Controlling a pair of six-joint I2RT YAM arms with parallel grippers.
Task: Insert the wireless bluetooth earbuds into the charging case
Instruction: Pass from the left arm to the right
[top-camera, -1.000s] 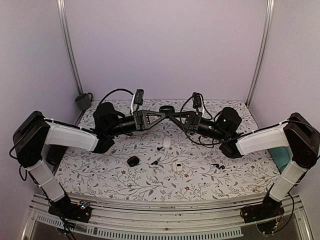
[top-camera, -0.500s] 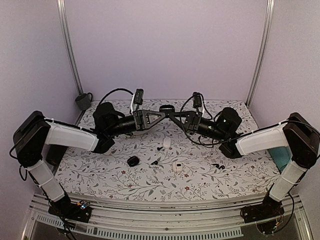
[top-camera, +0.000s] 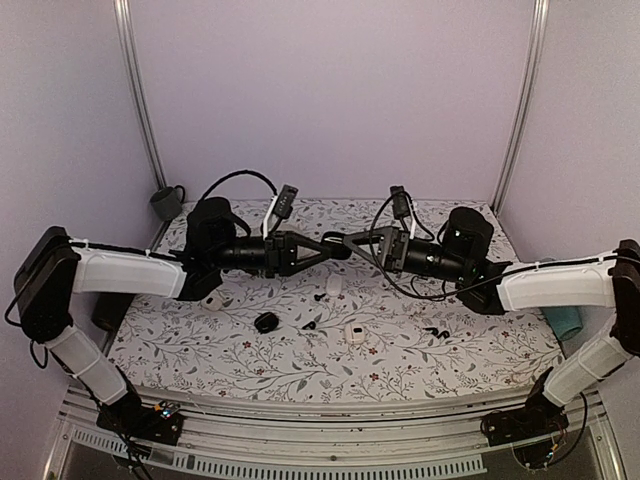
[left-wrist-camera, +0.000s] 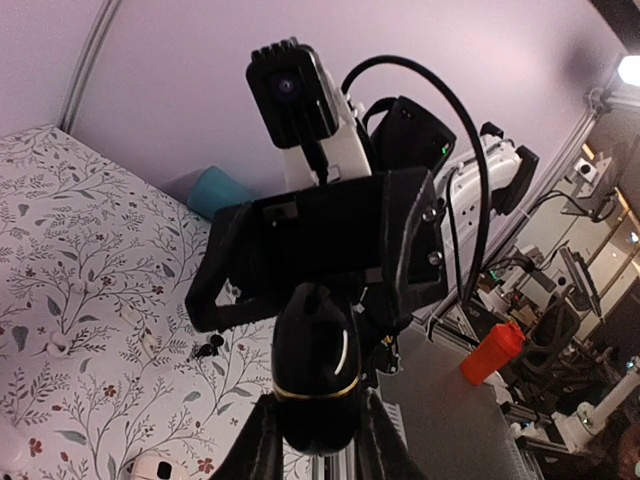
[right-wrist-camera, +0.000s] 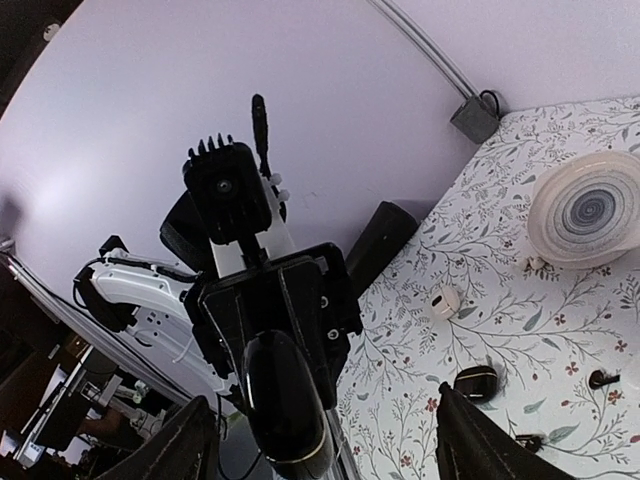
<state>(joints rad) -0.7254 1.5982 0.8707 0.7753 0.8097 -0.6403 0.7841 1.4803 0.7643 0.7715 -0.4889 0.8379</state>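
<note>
A glossy black charging case (left-wrist-camera: 315, 370) with a gold band hangs in mid-air over the table's middle, and my left gripper (left-wrist-camera: 320, 402) is shut on it. In the top view the left gripper (top-camera: 332, 244) meets my right gripper (top-camera: 347, 241) tip to tip. The right gripper (right-wrist-camera: 322, 418) stands wide open, its fingers (right-wrist-camera: 192, 442) either side of the charging case (right-wrist-camera: 285, 410) without touching it. Black earbuds lie on the floral table: one (top-camera: 320, 297) near the centre, another (top-camera: 308, 324) below it, and a pair (top-camera: 432, 331) to the right.
A second black case (top-camera: 265, 322) and small white cases (top-camera: 334, 286) (top-camera: 354, 333) (top-camera: 213, 303) lie on the table. A grey cup (top-camera: 167, 202) stands at the back left, a teal object (top-camera: 566, 322) at the right edge, and a round white disc (right-wrist-camera: 585, 208) sits on the table.
The right gripper has opened and let go of the black case, which stays in the left gripper. Both arms have stretched out flatter, and the meeting point sits slightly lower.
</note>
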